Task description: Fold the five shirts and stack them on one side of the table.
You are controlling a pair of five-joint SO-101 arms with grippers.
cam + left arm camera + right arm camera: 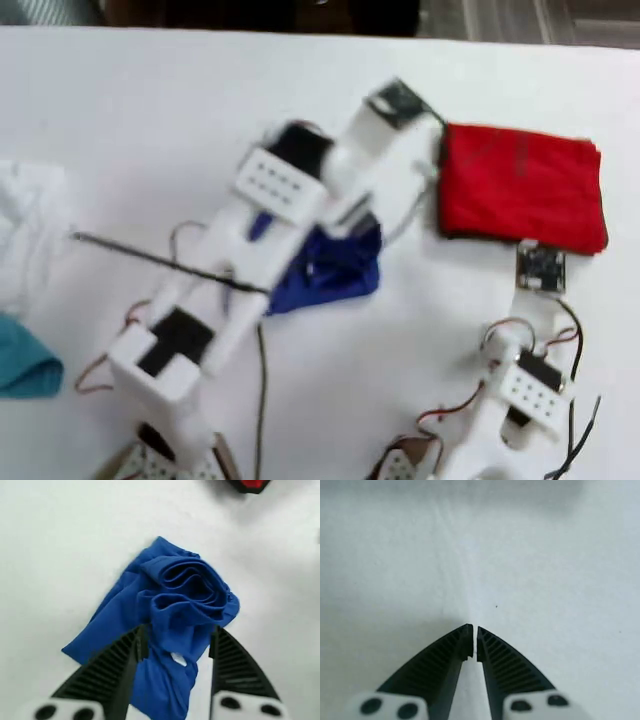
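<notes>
At the centre of the high view, the left hand (179, 632) is open above the crumpled blue cloth shirt (175, 600) on the white bench (150, 100), left of the folded red cloth shirt (520, 185), whose lower edge the clenched, empty right hand (474, 630) sits nearer.

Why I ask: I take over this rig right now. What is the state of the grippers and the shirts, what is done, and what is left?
Left gripper: open, holding nothing, over the blue shirt, which is crumpled mid-table.
Right gripper: shut, holding nothing, over bare table.
Red shirt: folded flat, on the right arm's side, far half of the table.
White shirt and teal shirt: unfolded, at the opposite edge.
Done: the red shirt is folded and placed.
Left: fold the blue, white and teal shirts and stack them, probably on the red one.
</notes>
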